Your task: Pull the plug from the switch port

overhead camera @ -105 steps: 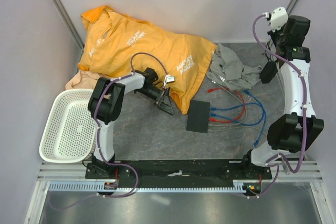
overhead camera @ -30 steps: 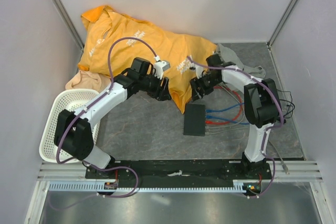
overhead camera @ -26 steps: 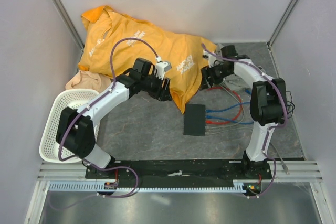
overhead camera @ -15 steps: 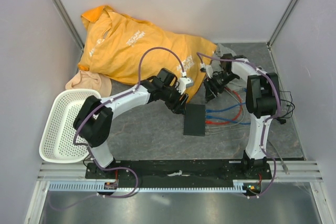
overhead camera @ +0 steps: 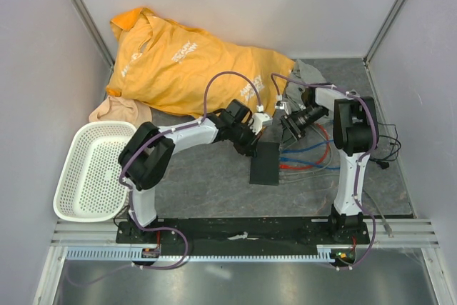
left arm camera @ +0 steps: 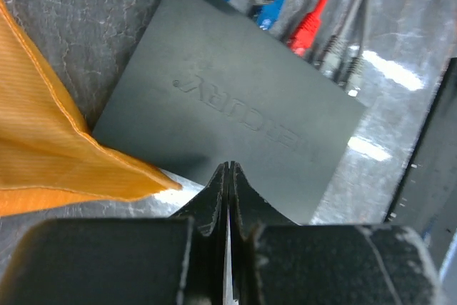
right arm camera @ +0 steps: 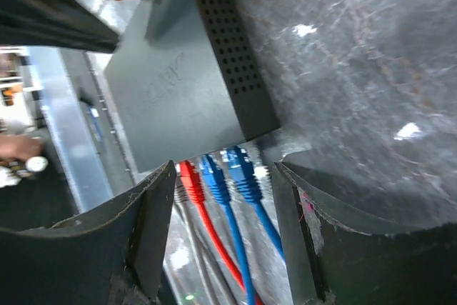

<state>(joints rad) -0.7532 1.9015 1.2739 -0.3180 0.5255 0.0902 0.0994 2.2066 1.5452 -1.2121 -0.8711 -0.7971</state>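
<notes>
The switch (overhead camera: 265, 163) is a flat black box lying on the grey mat, seen close up in the left wrist view (left arm camera: 235, 105) and the right wrist view (right arm camera: 178, 91). Two blue plugs (right arm camera: 243, 169) and a red plug (right arm camera: 189, 180) sit in the ports on its right edge, with grey cables beside them. My left gripper (left arm camera: 228, 169) is shut with nothing in it, its tips at the switch's far-left corner (overhead camera: 255, 146). My right gripper (right arm camera: 225, 169) is open, its fingers straddling the blue and red plugs just off the port edge (overhead camera: 291, 128).
An orange shirt (overhead camera: 186, 62) covers the back left, one corner lying next to the switch (left arm camera: 43, 141). A white basket (overhead camera: 93, 169) sits at the left. Blue, red and grey cables (overhead camera: 314, 155) loop right of the switch. Grey cloth (overhead camera: 308, 69) lies at the back right.
My left gripper has shut and moved right, onto the switch's corner. The right gripper has come down and nearer to the plugs, its jaws wider.
</notes>
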